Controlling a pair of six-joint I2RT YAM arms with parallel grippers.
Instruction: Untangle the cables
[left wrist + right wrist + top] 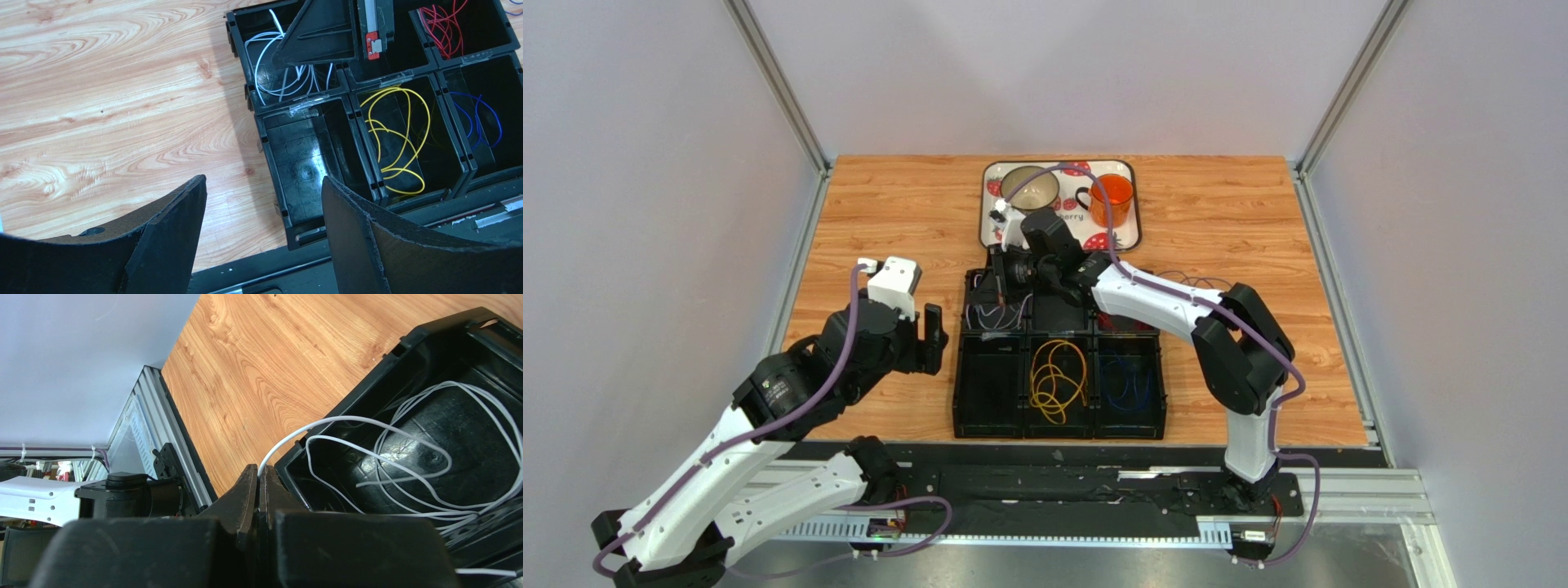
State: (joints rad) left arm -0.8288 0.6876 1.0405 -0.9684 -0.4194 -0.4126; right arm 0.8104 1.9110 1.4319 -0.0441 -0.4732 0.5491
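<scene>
A black six-compartment bin (955,368) holds the cables. The white cable (265,61) lies coiled in the back left compartment, the yellow cable (399,135) in the front middle, the blue cable (482,119) in the front right and the red cable (448,24) in the back right. My right gripper (258,470) hangs over the back left compartment, shut on one end of the white cable (368,447), which loops down into the bin (430,337). My left gripper (263,184) hovers open at the bin's front left corner with nothing between its fingers.
A strawberry-print tray (1129,233) stands at the back of the wooden table, carrying a metal bowl (1028,186) and an orange cup (1113,194). A black and aluminium rail (1075,490) runs along the near edge. White walls enclose the table on both sides.
</scene>
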